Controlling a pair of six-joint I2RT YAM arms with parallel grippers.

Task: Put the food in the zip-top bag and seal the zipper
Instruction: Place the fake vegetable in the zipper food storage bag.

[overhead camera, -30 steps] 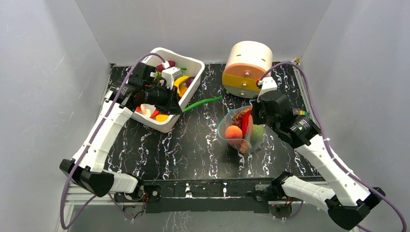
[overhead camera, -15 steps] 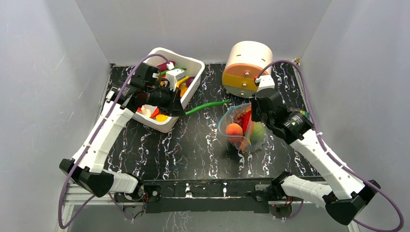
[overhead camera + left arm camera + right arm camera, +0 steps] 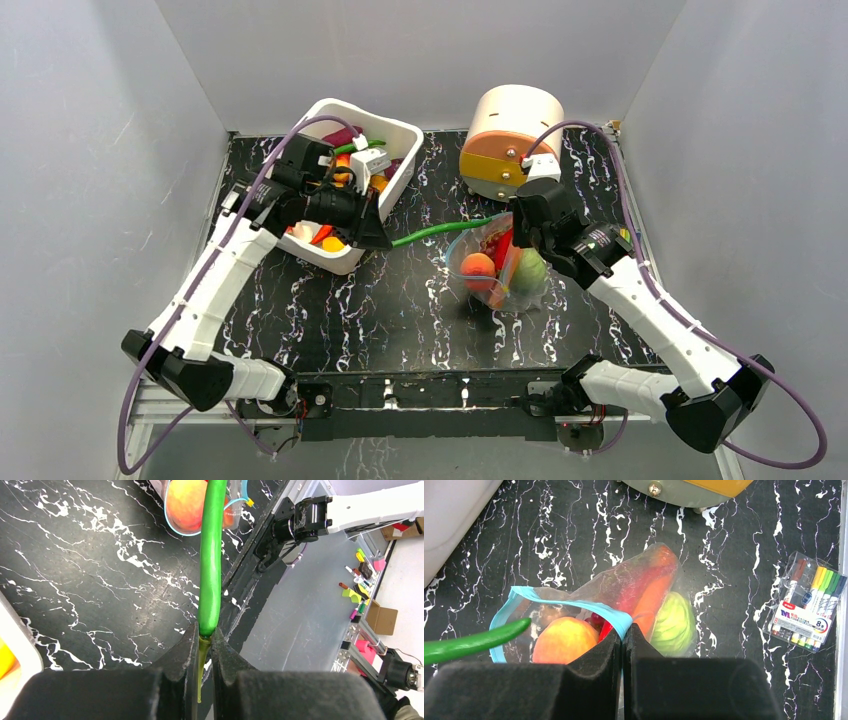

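Note:
The long green pepper point(image 3: 211, 555) sticks out of my left gripper point(image 3: 202, 635), which is shut on its thin stem end. From above, the pepper point(image 3: 440, 230) spans from the left gripper point(image 3: 385, 240) to the mouth of the zip-top bag point(image 3: 495, 268). Its tip point(image 3: 469, 642) just reaches the opening. My right gripper point(image 3: 623, 632) is shut on the blue zipper point(image 3: 574, 602) strip and holds the mouth up. Inside the bag point(image 3: 634, 577) lie a peach point(image 3: 564, 640), a carrot point(image 3: 654, 595), a green cabbage point(image 3: 674, 625) and something red.
The white bin point(image 3: 385, 118) with more toy food stands at the back left, under my left arm. A round cream and orange container point(image 3: 512, 130) stands behind the bag. A pack of markers point(image 3: 806, 602) lies to the right of the bag.
My left gripper has carried the green pepper rightward, so its tip is now at the bag's mouth. My right arm has shifted slightly left and back with the zipper rim.

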